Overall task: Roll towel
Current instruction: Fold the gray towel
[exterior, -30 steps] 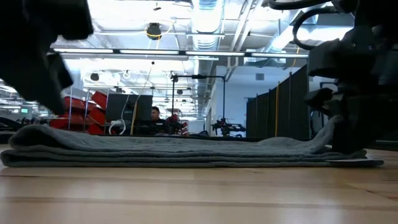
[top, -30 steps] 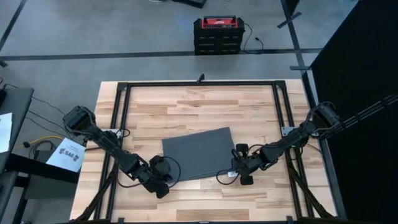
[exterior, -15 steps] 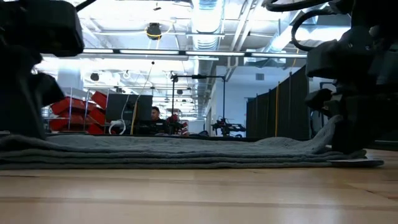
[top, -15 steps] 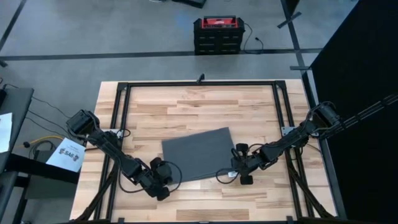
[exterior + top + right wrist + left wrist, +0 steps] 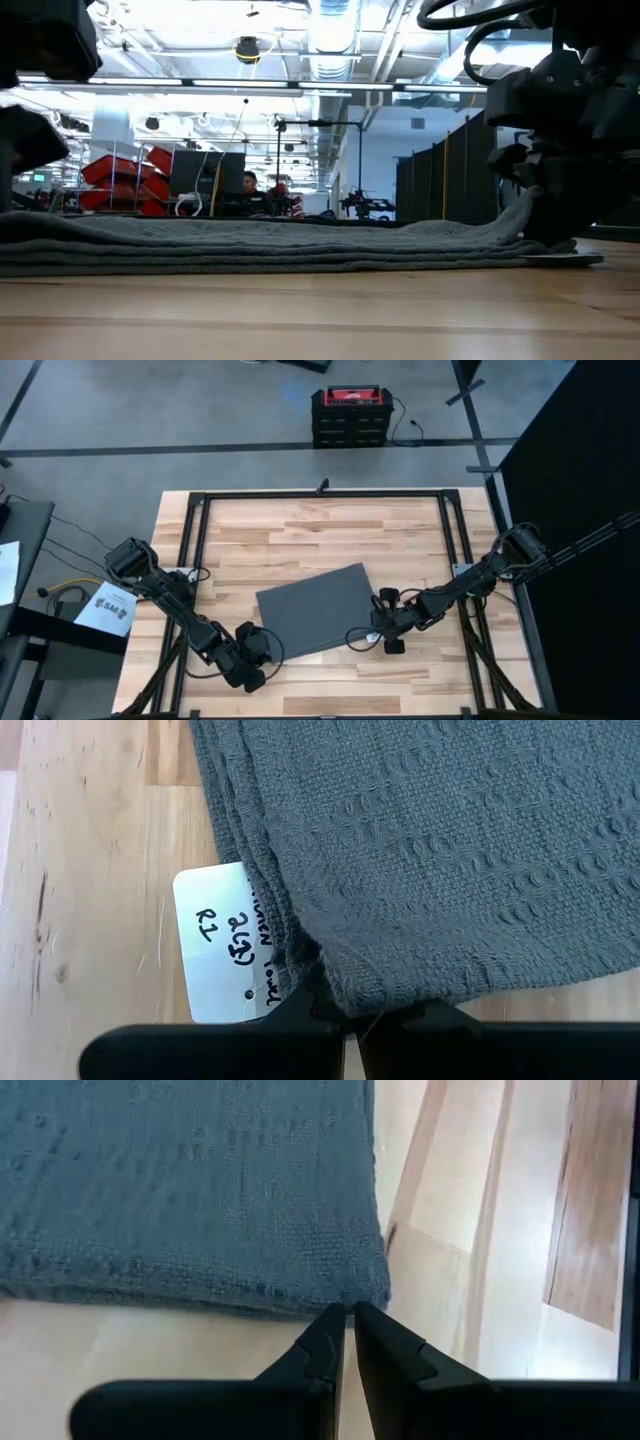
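A light wooden plank table top (image 5: 330, 530), edged by a black metal frame (image 5: 325, 494), is seen standing on a grey concrete floor (image 5: 180, 410) crossed by dark lines. Beyond the far edge a red and black stacked toolbox (image 5: 351, 416) is set on the floor, and a tall black curtain wall (image 5: 590, 480) is seen at the right. In the room behind, bright ceiling strip lights (image 5: 290, 90), red shelving (image 5: 125, 180), dark partition panels (image 5: 445, 175) and a seated person (image 5: 250, 185) are shown.
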Controlling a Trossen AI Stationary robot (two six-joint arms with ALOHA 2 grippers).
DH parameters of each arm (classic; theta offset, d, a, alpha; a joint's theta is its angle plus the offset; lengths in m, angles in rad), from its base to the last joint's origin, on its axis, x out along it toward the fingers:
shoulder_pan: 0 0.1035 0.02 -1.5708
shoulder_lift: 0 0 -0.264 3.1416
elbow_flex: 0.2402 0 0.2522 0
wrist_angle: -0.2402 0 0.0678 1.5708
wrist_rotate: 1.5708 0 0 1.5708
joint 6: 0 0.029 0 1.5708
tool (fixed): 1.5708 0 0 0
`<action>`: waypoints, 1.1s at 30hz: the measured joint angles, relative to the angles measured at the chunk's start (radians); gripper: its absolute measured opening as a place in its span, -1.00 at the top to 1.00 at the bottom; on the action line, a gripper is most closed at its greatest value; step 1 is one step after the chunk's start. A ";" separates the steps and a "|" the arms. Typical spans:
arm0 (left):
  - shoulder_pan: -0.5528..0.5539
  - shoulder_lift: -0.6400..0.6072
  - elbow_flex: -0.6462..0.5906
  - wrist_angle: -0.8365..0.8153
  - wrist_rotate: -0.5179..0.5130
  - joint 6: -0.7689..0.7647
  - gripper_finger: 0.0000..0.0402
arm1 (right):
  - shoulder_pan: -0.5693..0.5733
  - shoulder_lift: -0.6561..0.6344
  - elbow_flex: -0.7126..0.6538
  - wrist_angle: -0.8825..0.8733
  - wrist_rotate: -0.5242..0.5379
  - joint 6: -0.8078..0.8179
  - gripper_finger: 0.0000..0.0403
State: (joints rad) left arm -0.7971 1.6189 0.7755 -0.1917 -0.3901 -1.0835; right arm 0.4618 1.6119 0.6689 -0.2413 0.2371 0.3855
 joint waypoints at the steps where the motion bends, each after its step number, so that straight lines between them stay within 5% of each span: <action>1: 0.000 -0.008 0.013 0.000 0.000 0.016 0.92 | 0.000 0.000 0.000 0.000 0.000 0.000 1.00; 9: 0.014 -0.021 0.103 -0.002 -0.127 0.255 0.92 | -0.004 0.000 0.000 0.000 -0.001 0.011 1.00; 20: 0.030 0.132 0.101 0.009 -0.010 0.138 0.93 | -0.006 0.000 0.000 0.001 -0.004 0.010 1.00; 33: -0.014 0.150 0.105 -0.057 0.008 0.004 0.93 | -0.006 0.000 0.000 -0.001 -0.004 0.009 1.00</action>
State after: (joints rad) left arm -0.8108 1.7691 0.8810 -0.2488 -0.3824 -1.0798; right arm 0.4553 1.6119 0.6685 -0.2424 0.2333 0.3946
